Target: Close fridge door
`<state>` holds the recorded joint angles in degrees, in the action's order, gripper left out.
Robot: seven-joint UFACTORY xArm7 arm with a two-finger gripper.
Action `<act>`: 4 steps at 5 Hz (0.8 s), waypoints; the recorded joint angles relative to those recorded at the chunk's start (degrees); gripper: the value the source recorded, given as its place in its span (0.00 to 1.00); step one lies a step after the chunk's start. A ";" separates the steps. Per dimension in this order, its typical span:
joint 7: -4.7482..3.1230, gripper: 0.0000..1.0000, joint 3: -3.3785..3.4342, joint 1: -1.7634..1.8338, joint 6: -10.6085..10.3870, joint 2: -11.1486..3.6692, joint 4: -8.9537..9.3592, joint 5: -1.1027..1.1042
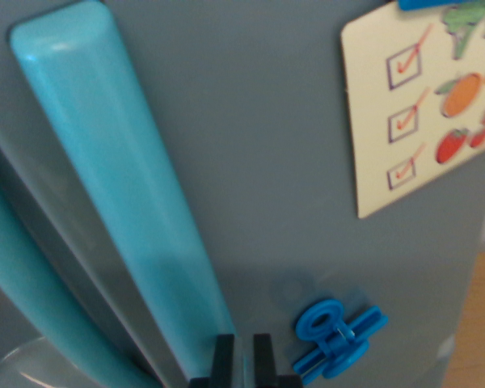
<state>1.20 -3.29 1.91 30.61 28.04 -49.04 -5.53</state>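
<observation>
The grey fridge door (283, 186), rigid, smooth and likely light, is being faced closely by the claw (244, 356), its narrowly parted fingers gripping nothing, and is best pushed beside the turquoise handle (121, 186).

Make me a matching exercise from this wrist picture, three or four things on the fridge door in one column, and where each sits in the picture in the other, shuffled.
Things:
1. turquoise door handle
2. checklist card
3. blue clip
4. gripper

Places:
A. bottom edge, near the middle
B. upper corner on the wrist view's right
C. low on the door, just to the wrist view's right of the black fingers
D. running diagonally down from the top on the wrist view's left

Pairs: 1-D, 2-B, 3-C, 4-A
</observation>
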 joint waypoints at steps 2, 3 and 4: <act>0.00 1.00 0.69 0.00 0.00 -2.19 -1.72 0.00; 0.00 1.00 0.69 0.00 0.00 -2.19 -1.72 0.00; 0.00 1.00 1.38 0.00 0.00 -4.32 -3.69 0.00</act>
<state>1.20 -1.91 1.91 30.61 23.72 -52.73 -5.53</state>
